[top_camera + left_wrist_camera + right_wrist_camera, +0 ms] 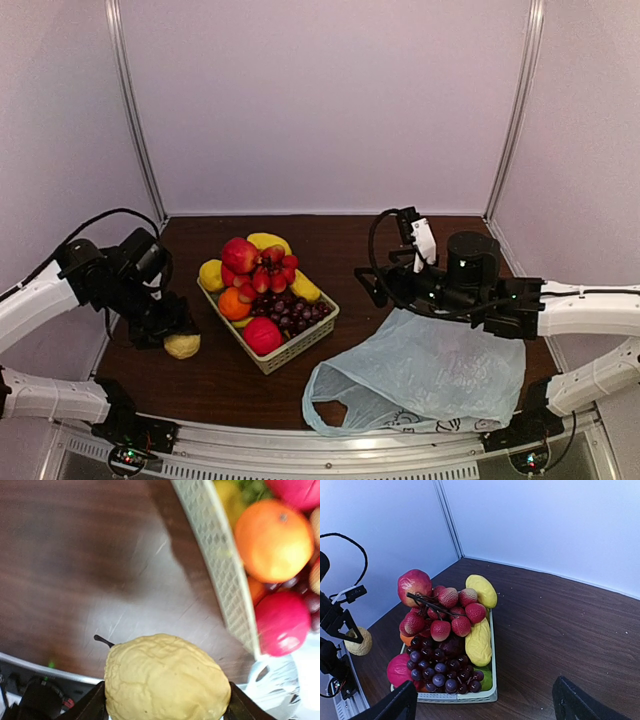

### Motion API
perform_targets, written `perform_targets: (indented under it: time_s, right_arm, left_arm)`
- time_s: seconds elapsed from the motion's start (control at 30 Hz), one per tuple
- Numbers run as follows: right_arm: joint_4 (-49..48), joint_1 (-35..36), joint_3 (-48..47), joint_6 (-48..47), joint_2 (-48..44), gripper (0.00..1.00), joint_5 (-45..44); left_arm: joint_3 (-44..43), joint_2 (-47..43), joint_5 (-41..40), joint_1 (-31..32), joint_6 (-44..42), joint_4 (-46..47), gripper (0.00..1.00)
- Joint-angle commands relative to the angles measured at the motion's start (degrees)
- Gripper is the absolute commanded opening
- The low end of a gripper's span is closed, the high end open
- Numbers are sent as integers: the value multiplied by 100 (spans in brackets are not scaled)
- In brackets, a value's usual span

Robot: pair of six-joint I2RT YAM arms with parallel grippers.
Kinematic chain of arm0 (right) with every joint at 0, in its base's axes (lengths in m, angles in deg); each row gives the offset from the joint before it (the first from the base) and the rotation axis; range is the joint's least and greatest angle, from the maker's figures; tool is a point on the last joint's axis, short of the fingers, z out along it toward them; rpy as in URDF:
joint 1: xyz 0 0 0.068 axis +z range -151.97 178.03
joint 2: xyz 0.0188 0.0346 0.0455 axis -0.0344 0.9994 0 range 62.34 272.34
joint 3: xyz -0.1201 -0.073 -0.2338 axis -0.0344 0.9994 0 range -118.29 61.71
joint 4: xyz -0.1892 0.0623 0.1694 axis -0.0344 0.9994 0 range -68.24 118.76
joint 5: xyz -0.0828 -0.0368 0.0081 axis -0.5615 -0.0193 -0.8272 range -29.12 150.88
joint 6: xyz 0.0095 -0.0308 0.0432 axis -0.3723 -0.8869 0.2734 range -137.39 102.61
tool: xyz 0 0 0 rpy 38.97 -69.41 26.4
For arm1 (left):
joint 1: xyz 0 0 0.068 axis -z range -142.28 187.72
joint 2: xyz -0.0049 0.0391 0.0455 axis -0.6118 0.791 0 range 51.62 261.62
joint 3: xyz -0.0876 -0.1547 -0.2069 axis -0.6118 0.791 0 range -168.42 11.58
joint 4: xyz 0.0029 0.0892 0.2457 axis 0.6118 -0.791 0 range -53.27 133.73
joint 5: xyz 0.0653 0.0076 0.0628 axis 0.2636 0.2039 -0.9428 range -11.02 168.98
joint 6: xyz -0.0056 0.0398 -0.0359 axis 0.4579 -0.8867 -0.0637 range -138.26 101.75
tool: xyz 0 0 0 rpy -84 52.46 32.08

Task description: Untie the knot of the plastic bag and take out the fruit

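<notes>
Left gripper [164,706] had the lumpy yellow fruit [167,672] pinched just left of the basket [296,352]. Round thing, could've squirted out and rolled. Right gripper [487,709] hung open; plastic bag [425,375] slumped right of the basket.

We're looking into a robotics lab test cell: plain pale wall panels [330,100] joined by metal corner posts [137,110] box in a dark wooden table [340,240]. An aluminium rail [330,455] runs along its near edge, and the cabled left arm [35,300] and right arm [590,310] flank it.
</notes>
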Motion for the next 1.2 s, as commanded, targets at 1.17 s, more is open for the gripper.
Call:
perform_targets:
  time_s: [1.17]
  right_arm:
    - [1208,138,-894,544,101,92,-616]
  left_arm:
    - [1718,247,4754,-3608,-1550,5418,47]
